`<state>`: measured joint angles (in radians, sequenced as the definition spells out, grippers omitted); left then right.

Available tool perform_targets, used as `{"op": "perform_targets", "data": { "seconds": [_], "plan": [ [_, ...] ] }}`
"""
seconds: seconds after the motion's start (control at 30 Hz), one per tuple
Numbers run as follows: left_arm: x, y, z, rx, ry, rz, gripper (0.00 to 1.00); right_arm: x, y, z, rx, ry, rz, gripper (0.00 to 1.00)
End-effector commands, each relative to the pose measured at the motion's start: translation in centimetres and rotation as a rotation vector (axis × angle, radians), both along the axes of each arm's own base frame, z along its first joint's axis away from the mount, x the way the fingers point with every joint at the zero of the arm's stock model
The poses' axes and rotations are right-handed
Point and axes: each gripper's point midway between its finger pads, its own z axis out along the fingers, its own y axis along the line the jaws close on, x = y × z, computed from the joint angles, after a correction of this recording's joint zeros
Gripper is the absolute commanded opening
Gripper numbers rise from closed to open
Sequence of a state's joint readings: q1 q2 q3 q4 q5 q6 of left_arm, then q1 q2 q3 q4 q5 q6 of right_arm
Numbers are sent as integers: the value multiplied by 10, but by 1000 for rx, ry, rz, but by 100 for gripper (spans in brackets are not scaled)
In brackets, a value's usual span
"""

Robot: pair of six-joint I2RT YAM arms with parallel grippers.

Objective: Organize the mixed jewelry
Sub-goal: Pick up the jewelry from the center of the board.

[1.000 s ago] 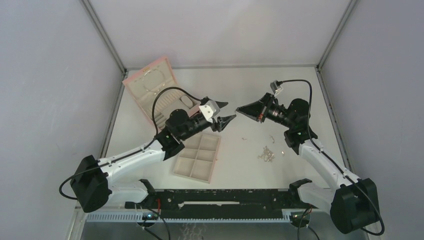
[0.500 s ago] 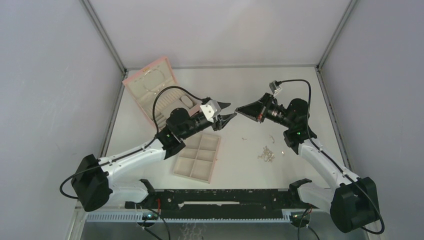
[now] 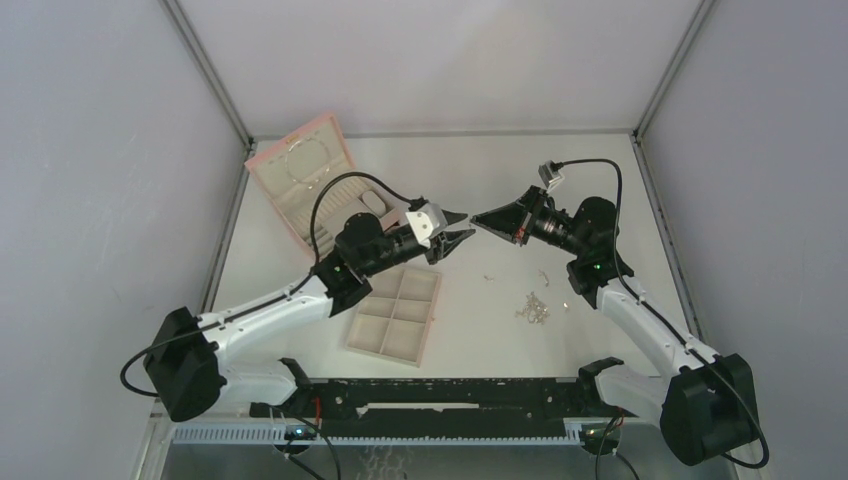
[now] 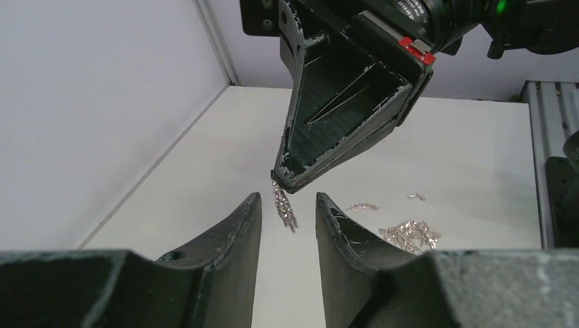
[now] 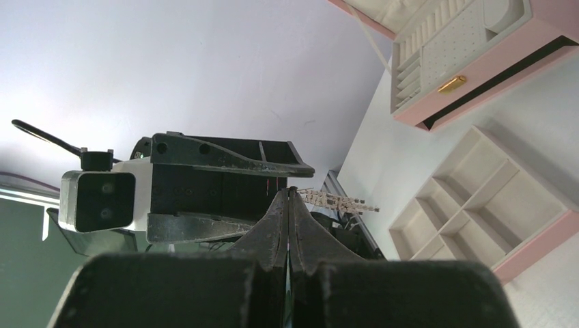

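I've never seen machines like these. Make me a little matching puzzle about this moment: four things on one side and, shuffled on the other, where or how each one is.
Things:
1. right end effector
2. left end effector
3. pink box
4. loose jewellery heap

States or places:
A. lid open, at the table's far left
B. lying on the table near the right arm
C. shut on a short chain
D. open, one finger on each side of that dangling chain

Pairs: 1-C, 2-D, 3-A, 4-B
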<state>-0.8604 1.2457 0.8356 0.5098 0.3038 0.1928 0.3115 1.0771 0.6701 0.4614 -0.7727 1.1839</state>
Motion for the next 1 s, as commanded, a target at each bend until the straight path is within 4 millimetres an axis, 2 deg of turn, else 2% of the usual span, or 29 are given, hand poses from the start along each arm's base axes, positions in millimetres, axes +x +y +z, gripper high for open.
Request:
{"op": "perform_targets", "data": {
  "seconds": [0.0,0.2,0.57,0.97],
  "plan": [
    [-4,-6,21,-18,-57,-38,38,-3,2,10,18,-46,15,0],
    [-1,-6,23,-13,-67,-27,34,-3,3,10,19,-47,17,0],
    [5,-5,26,-15,-73,8,35,-4,3,12,26,-48,26,0],
    [4,-1,25,-3,-82,15,19,-3,4,10,27,-45,30,0]
  ]
}}
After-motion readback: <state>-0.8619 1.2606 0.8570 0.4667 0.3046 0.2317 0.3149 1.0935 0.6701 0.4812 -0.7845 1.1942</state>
